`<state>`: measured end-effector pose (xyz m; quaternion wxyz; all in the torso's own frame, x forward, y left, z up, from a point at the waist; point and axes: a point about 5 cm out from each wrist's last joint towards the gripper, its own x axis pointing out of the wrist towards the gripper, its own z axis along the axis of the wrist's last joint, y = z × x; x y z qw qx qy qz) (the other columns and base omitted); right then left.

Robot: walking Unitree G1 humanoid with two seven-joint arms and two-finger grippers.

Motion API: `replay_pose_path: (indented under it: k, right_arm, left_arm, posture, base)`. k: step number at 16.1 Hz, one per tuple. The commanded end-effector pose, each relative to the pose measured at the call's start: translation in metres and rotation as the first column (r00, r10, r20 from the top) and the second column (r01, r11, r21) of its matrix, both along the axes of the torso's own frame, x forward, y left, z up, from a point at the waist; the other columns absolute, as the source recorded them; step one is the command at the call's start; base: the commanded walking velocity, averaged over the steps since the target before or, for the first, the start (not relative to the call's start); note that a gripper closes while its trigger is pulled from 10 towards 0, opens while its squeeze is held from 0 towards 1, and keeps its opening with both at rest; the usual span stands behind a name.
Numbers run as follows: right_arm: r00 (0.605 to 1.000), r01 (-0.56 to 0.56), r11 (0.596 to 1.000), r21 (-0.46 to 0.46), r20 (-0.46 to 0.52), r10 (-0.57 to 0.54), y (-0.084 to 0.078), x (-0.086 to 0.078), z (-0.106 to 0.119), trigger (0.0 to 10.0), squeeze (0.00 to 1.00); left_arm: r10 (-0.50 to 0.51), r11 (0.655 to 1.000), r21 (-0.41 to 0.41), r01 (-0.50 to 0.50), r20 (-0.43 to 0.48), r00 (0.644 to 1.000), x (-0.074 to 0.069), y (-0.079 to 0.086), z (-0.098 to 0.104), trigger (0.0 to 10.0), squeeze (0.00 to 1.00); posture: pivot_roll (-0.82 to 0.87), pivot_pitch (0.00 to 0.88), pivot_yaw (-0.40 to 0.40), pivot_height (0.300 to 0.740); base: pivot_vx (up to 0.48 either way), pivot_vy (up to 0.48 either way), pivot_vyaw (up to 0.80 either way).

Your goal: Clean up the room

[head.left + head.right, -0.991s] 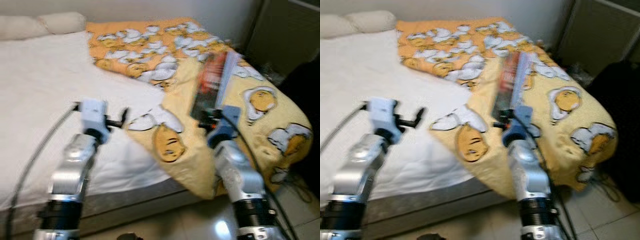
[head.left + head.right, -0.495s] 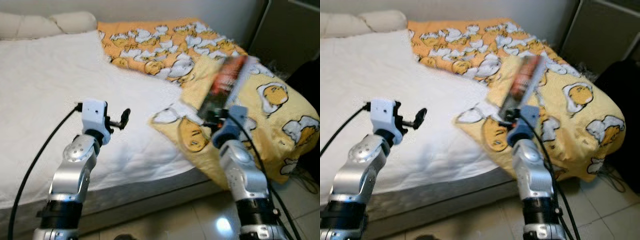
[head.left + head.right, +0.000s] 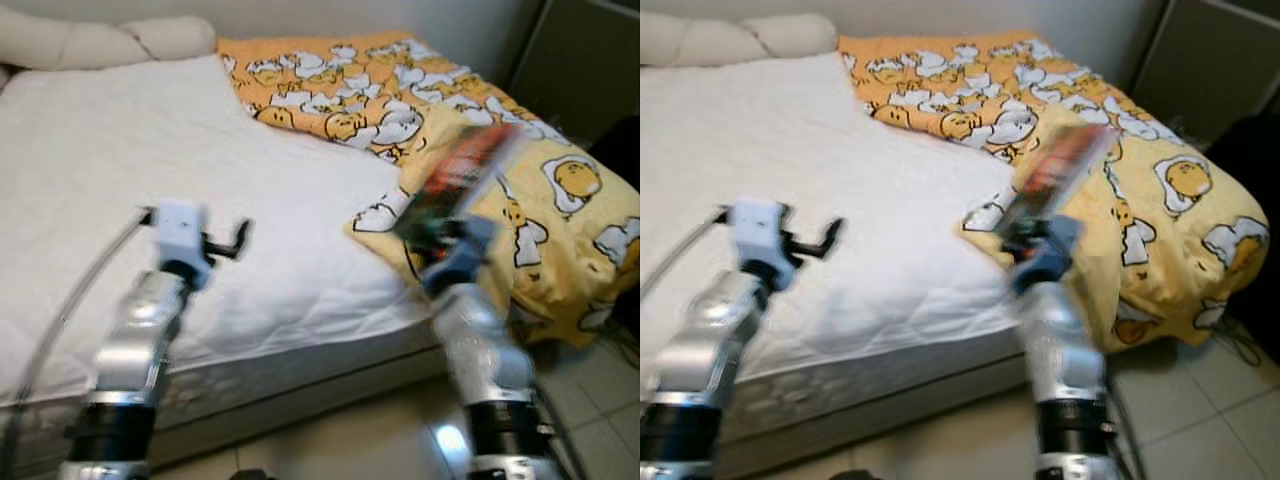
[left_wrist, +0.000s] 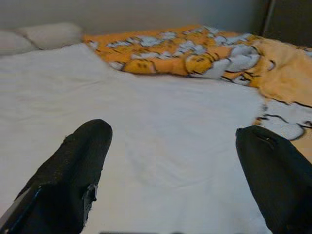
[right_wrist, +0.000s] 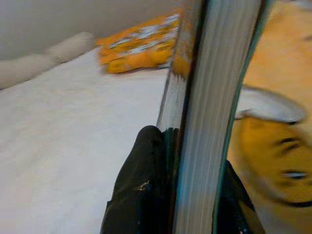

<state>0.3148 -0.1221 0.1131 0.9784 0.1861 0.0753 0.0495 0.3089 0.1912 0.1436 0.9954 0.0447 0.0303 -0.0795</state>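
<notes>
While the robot stands at the foot of the bed (image 3: 250,330), its right gripper (image 5: 181,195) has its jaws clamped tight on a book (image 3: 455,180), one black finger (image 5: 141,185) pressed flat against the cover and the page edges facing the wrist cam. Book is held up in the air, tilted away from the robot w/ its top leaning to the right, over the edge of the yellow egg-character blanket (image 3: 560,200); cover looks dark w/ red, too blurred to read. Blanket is bunched over the right side of the bed and hangs off the corner toward the tiled floor (image 3: 600,430). Left gripper (image 4: 175,161) hovers over the bare white sheet (image 3: 150,130), jaws spread wide w/ nothing between them. Two pale pillows (image 3: 100,40) lie at the head end against the wall. Dark cabinet (image 3: 1210,60) stands beyond the bed on the right. Head views somewhat blurred
</notes>
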Motion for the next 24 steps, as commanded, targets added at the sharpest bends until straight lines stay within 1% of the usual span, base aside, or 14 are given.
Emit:
replay_pose_path:
  k: [1,3,4,5,7,8,9,10,14,18,20,22,23,24]
  right_arm:
    - [0.999,0.024,1.0,-0.004,0.049,-0.024,-0.009,0.003,0.013,10.0,0.0]
    - [0.999,0.007,1.0,-0.004,0.042,-0.007,-0.008,0.003,0.012,10.0,0.0]
    - [0.999,0.033,0.998,-0.049,0.04,-0.031,-0.011,0.004,0.013,10.0,0.0]
    - [0.999,0.037,0.997,-0.069,0.042,-0.034,-0.011,0.005,0.013,10.0,0.0]
    - [0.999,-0.02,0.987,-0.159,0.042,0.027,-0.006,0.006,0.011,10.0,0.0]
    - [0.997,-0.051,0.984,-0.169,0.042,0.059,-0.002,0.005,0.01,10.0,0.0]
    - [0.996,-0.062,0.979,-0.195,0.052,0.073,0.002,0.004,0.011,10.0,0.0]
    - [0.996,-0.063,0.976,-0.206,0.053,0.075,0.002,0.004,0.01,10.0,0.0]
    - [0.995,-0.065,0.971,-0.229,0.06,0.081,0.001,0.003,0.01,10.0,0.0]
    - [0.993,-0.083,0.969,-0.234,0.059,0.099,0.004,0.002,0.009,10.0,0.0]
    - [0.985,-0.099,0.962,-0.254,0.115,0.131,0.008,0.002,0.016,10.0,0.0]
    - [0.987,-0.07,0.958,-0.279,0.117,0.107,0.005,0.002,0.015,10.0,0.0]
    - [0.987,-0.084,0.964,-0.251,0.113,0.115,0.005,0.002,0.015,10.0,0.0]
    - [0.985,-0.077,0.979,-0.19,0.138,0.105,0.004,0.003,0.02,10.0,0.0]
  left_arm:
    - [-0.028,1.0,-0.005,0.028,0.001,1.0,0.001,-0.009,0.0,10.0,0.0]
    - [-0.029,1.0,-0.005,0.029,0.001,1.0,0.001,-0.009,0.0,10.0,0.0]
    - [-0.029,1.0,-0.004,0.029,0.002,1.0,0.001,-0.009,0.0,10.0,0.0]
    - [-0.03,1.0,-0.004,0.03,0.002,1.0,0.001,-0.009,0.0,10.0,0.0]
    - [-0.031,1.0,-0.005,0.031,0.003,1.0,0.001,-0.009,0.0,10.0,0.0]
    - [-0.03,1.0,-0.006,0.03,0.004,1.0,0.001,-0.009,0.0,10.0,0.0]
    - [-0.029,1.0,-0.008,0.029,0.004,1.0,0.0,-0.01,0.0,10.0,0.0]
    - [-0.028,1.0,-0.011,0.028,0.004,1.0,0.0,-0.01,-0.001,10.0,0.0]
    - [-0.022,1.0,-0.019,0.022,0.001,1.0,-0.001,-0.011,-0.002,10.0,0.0]
    - [-0.019,1.0,-0.021,0.019,0.005,1.0,-0.002,-0.011,-0.002,10.0,0.0]
    - [-0.019,1.0,-0.021,0.019,0.007,1.0,-0.003,-0.012,-0.002,10.0,0.0]
    - [-0.018,1.0,-0.021,0.018,0.008,1.0,-0.003,-0.013,-0.002,10.0,0.0]
    - [-0.017,1.0,-0.018,0.017,0.012,1.0,-0.003,-0.013,-0.001,10.0,0.0]
    - [-0.011,0.999,-0.034,0.012,0.027,1.0,-0.003,-0.012,0.002,10.0,0.0]
  posture:
    - [0.08,0.0,-0.016,0.74]
    - [0.08,0.0,-0.017,0.74]
    - [0.08,0.0,-0.017,0.74]
    - [0.08,0.0,-0.017,0.74]
    - [0.08,0.0,-0.018,0.74]
    - [0.08,0.0,-0.017,0.74]
    - [0.08,0.0,-0.018,0.74]
    - [0.08,0.0,-0.017,0.74]
    - [0.08,0.0,-0.016,0.74]
    - [0.08,0.0,-0.016,0.74]
    - [0.08,0.0,-0.016,0.74]
    - [0.08,0.0,-0.015,0.74]
    - [0.08,0.0,-0.015,0.74]
    - [0.08,0.0,-0.015,0.74]
  base:
    - [0.0,0.364,0.0]
    - [0.0,0.364,0.0]
    - [0.0,0.364,0.0]
    - [0.0,0.36,0.0]
    - [0.0,0.358,0.0]
    - [0.0,0.356,0.0]
    - [0.0,0.356,0.0]
    - [0.0,0.36,0.0]
    - [0.0,0.36,0.0]
    - [0.0,0.358,0.0]
    - [0.0,0.358,0.0]
    - [0.0,0.169,0.0]
    - [0.0,0.0,0.0]
    - [0.0,0.0,0.0]
